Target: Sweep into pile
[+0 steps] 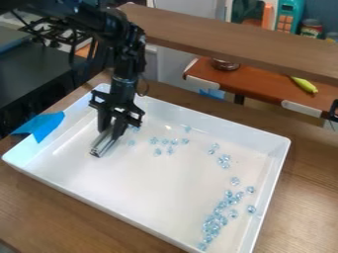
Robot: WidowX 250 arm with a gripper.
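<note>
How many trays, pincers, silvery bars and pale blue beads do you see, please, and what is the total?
White tray: 1
Black pincer: 1
Silvery bar: 1
Pale blue beads: too clumped for an exact count
Total without the beads: 3

A yellow-green object lies on a reddish-brown shelf; blue tape sits nearer

The tray looks glossy plastic, the beads glassy, the table wooden.
</note>
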